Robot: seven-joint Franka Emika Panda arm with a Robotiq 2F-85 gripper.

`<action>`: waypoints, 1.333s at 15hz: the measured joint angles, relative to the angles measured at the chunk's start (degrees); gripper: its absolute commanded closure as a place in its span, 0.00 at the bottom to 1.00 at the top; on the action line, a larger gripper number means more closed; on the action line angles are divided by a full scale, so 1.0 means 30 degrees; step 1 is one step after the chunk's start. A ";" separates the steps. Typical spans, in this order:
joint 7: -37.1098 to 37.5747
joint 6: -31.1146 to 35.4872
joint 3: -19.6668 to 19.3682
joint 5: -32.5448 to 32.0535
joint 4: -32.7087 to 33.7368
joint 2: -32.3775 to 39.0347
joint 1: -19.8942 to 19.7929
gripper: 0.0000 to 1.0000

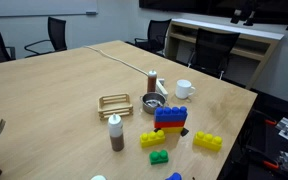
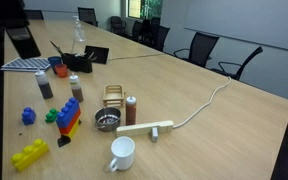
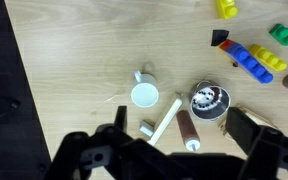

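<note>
The tool (image 3: 179, 128) hung well above the surface (image 3: 64, 60) with its jaws spread wide apart. Nothing was between them and they touched nothing. Below it the white mug (image 3: 144, 95) stood upright, its handle turned away from the tool. Just beside the mug, on the tool's side, lay the white power strip (image 3: 167, 117) at a slant. Its cable (image 2: 209, 100) trailed away from the mug across the surface. Just past the strip from the mug stood the brown bottle (image 3: 187, 128); in an exterior view the brown bottle (image 2: 131, 110) showed upright, tall and narrow. The metal bowl (image 3: 209, 100) sat near the bottle, on its far side from the mug, and what it held was too small to tell. The stack of blocks (image 3: 249, 57) lay farther from the mug, beyond the bowl.

The crowding looked like the main hazard. With mug, strip, bottle and bowl so close together, jaws this wide coming down on any one would probably clip its neighbour. The bottle seemed the likeliest to topple, and it could roll toward the mug. The strip's cable could drag it askew if nudged. The mug's smooth round wall might slip from an off-centre pinch.
</note>
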 measured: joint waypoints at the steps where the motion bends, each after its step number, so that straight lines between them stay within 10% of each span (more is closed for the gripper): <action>1: 0.0000 0.0000 0.0000 0.0000 0.0004 -0.0004 0.0000 0.00; 20: -0.2469 0.2092 0.3451 -0.0826 -0.1321 0.2117 0.4002 0.00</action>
